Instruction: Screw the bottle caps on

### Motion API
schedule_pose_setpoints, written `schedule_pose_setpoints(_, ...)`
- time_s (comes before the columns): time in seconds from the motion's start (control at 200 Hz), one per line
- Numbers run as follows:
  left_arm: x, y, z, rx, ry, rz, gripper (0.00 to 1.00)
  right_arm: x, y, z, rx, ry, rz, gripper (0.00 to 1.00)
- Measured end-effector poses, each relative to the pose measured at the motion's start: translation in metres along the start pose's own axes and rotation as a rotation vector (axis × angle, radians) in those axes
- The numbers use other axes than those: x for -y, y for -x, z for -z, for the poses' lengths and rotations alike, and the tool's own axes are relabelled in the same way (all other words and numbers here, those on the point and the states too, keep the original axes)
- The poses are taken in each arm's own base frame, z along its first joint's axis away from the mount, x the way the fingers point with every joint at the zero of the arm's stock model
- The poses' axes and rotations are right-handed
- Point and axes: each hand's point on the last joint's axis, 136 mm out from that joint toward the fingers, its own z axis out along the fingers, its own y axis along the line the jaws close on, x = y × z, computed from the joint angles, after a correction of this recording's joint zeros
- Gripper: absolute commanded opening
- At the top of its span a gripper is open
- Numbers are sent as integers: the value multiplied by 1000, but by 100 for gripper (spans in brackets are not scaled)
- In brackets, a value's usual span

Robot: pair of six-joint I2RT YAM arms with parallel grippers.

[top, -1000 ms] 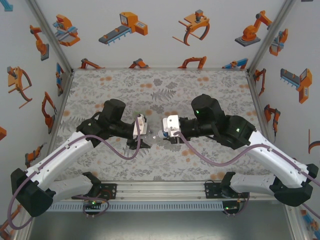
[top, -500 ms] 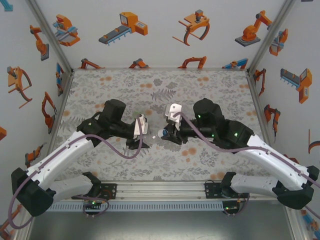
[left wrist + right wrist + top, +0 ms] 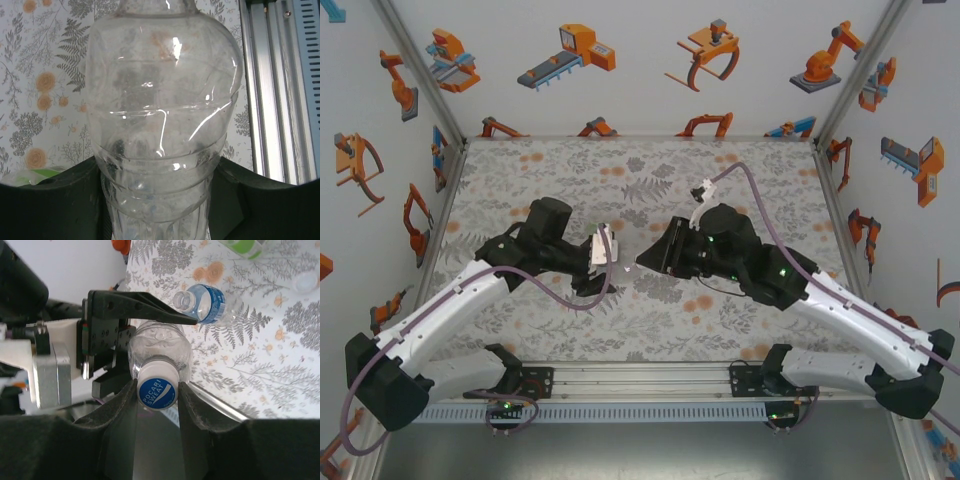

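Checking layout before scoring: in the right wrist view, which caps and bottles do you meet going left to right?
cap on the clear bottle → uncapped blue-label bottle → green bottle at the top edge

Bottle [image 3: 162, 125] neck cut off at top, base seemingly below view
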Motion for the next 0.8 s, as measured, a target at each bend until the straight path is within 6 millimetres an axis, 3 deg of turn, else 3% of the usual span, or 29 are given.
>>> schedule_pose_setpoints(0.165, -3, -4, 0, -19, 15, 11, 0, 5, 2, -5, 1, -45, -92, 0)
schedule_pose_setpoints(0.35, -5, -3, 0, -13, 22, 8, 0, 3, 4, -4, 6, -48, -69, 0)
schedule_pose_setpoints(0.416, -5, -2, 0, -10, 24, 5, 0, 0, 5, -3, 9, -35, -21, 30)
schedule_pose_setpoints(0.491, -6, 1, 0, 4, 25, -4, 0, -5, 7, 1, 16, -10, 66, 48)
schedule_pose_setpoints(0.626, 5, 13, -1, 54, -29, -29, 0, -21, 16, 12, 58, 50, 303, 55)
schedule_pose_setpoints(0.796, 10, 18, -1, 81, -56, -39, 0, -50, 15, 37, 83, 169, 689, 55)
